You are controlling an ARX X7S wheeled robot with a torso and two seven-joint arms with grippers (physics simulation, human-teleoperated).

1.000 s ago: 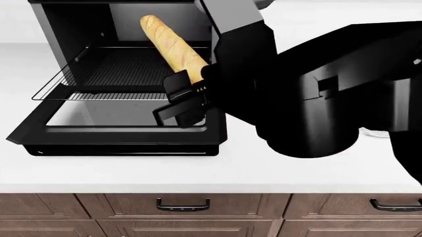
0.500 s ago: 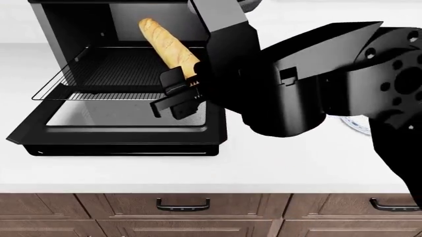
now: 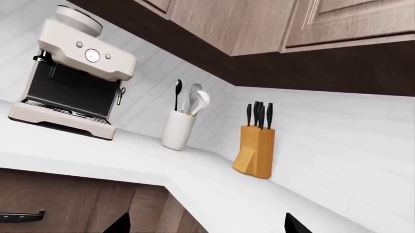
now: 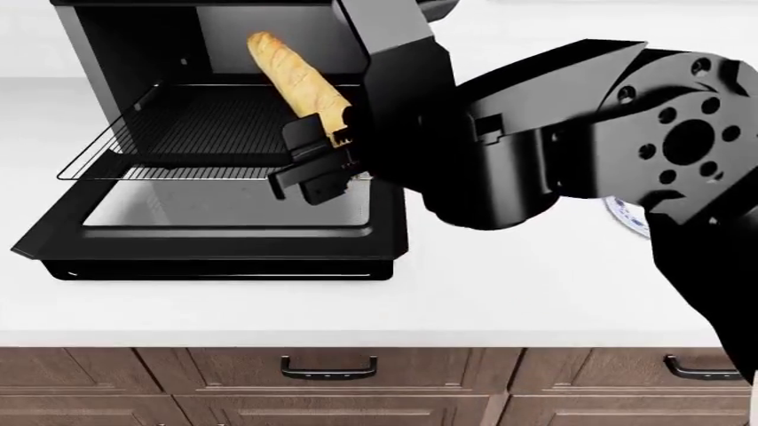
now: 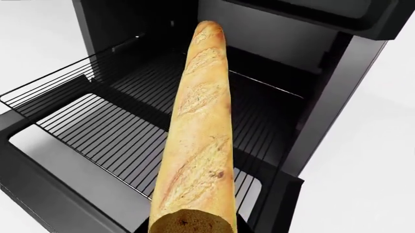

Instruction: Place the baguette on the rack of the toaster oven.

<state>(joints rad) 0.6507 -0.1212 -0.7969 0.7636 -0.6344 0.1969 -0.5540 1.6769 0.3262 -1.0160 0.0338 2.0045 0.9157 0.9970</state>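
Observation:
The golden baguette [image 4: 293,76] is held at its near end by my right gripper [image 4: 318,160], which is shut on it. It slants up and back over the pulled-out black wire rack [image 4: 166,142] of the toaster oven [image 4: 130,44], its far tip inside the black cavity. The right wrist view shows the baguette [image 5: 198,131] running lengthwise above the rack [image 5: 97,126], apart from the bars. The black door [image 4: 213,231] lies dropped open below the rack. My left gripper is far from the oven; only its fingertips [image 3: 290,224] show, wide apart and empty.
The white counter [image 4: 355,302] runs in front, with wooden drawers [image 4: 332,390] below. A plate edge [image 4: 626,217] peeks from behind my right arm. The left wrist view shows a coffee machine [image 3: 71,73], a utensil holder [image 3: 178,128] and a knife block [image 3: 254,148].
My right gripper has carried the baguette a little up and left, further over the rack. The right arm's elbow has swung to the left.

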